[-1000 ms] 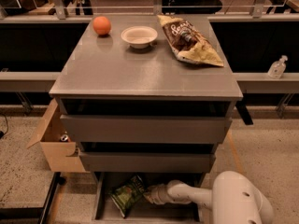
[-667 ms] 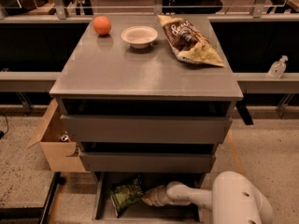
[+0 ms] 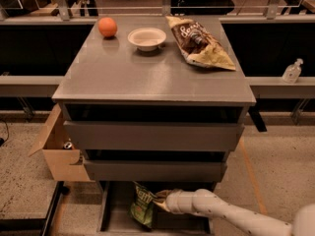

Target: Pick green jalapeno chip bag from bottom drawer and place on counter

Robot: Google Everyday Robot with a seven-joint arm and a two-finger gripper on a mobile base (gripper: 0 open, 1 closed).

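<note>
gripper: in bottom drawer, jaws pinching green jalapeno chip bag at rt edge
bag pose: upright, drawer centre
counter: front half open; orange, bowl, brown chip bag along back edge

We classify this as a robotics lab: grey drawer desk, metal rail, sanitizer bottle, cardboard box. The gripper sits in the bottom drawer.

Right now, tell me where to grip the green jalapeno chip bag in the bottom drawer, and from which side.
Probably best: grip the green jalapeno chip bag by its crinkled right edge, coming from the right. It stands tilted in the bottom drawer with that edge facing the claw, which sits right beside it.
</note>
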